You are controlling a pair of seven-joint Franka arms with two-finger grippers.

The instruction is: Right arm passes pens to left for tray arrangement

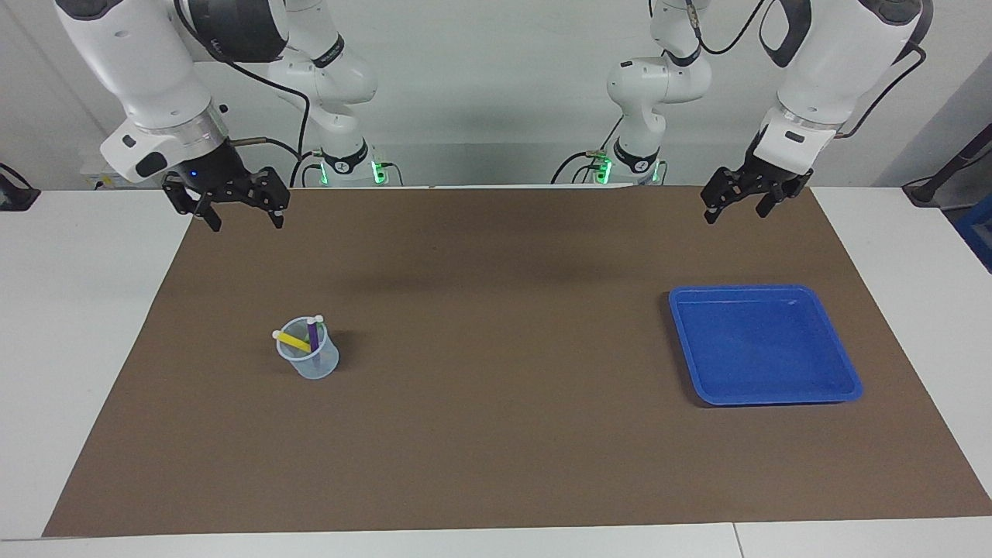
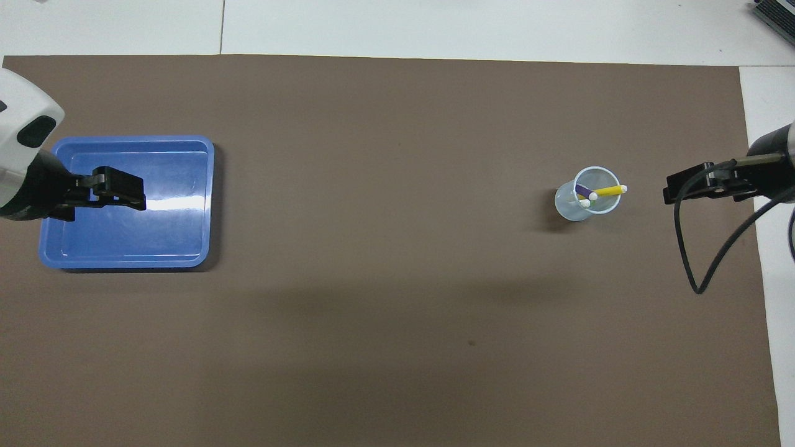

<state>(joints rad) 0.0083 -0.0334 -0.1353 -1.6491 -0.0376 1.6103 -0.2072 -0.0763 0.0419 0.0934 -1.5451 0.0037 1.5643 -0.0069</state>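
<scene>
The pens stand in a small clear cup (image 1: pixel 308 363) (image 2: pixel 581 208) on the brown mat, toward the right arm's end. A yellow pen (image 1: pixel 294 340) (image 2: pixel 610 190) leans across the rim, a purple pen (image 1: pixel 313 334) (image 2: pixel 582 189) stands beside it, and a bit of green (image 2: pixel 594 202) shows inside. The blue tray (image 1: pixel 763 349) (image 2: pixel 168 236) lies toward the left arm's end with nothing in it. My right gripper (image 1: pixel 245 222) (image 2: pixel 667 194) hangs open and high over the mat's edge, apart from the cup. My left gripper (image 1: pixel 736 214) (image 2: pixel 141 200) hangs open and raised over the tray's end of the mat, holding nothing.
The brown mat (image 1: pixel 496 434) covers most of the white table (image 1: pixel 77 310). A black cable (image 2: pixel 695 261) loops down from the right arm's wrist. Both arm bases (image 1: pixel 349 163) stand at the mat's edge nearest the robots.
</scene>
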